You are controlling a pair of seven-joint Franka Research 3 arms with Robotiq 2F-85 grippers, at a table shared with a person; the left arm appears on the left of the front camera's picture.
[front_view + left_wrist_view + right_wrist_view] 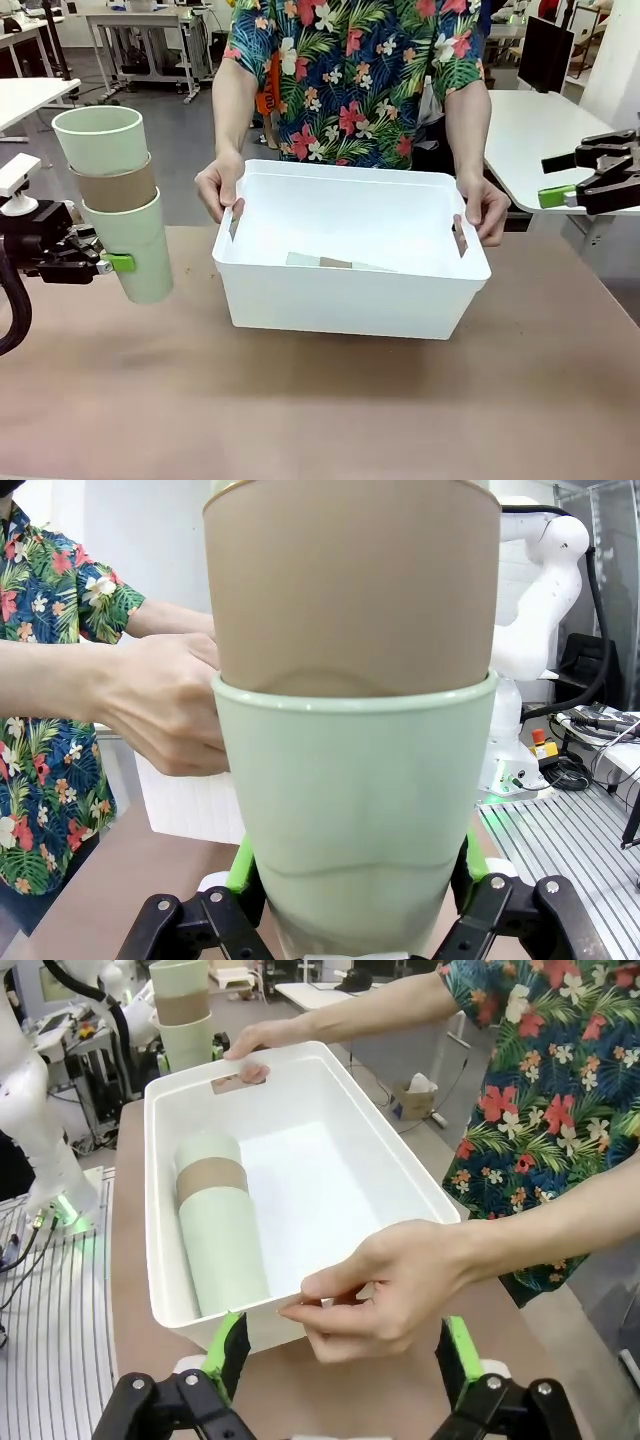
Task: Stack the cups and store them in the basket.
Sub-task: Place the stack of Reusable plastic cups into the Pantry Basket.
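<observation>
My left gripper [112,263] clamps a stack of 3 cups [115,200]; next I'd carry it over the basket [350,300]. My right gripper [340,1355] is spread open.

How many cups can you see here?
6. Three are nested in a stack held by the left claw; three more, nested, lie on their side in the basket, against one long wall.

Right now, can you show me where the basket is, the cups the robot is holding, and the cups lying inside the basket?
basket [340,300]: front view, near wall.
held cups [135,250]: front view, bottom green cup's side.
cups in basket [220,1250]: right wrist view, lowest green cup's side.
</observation>
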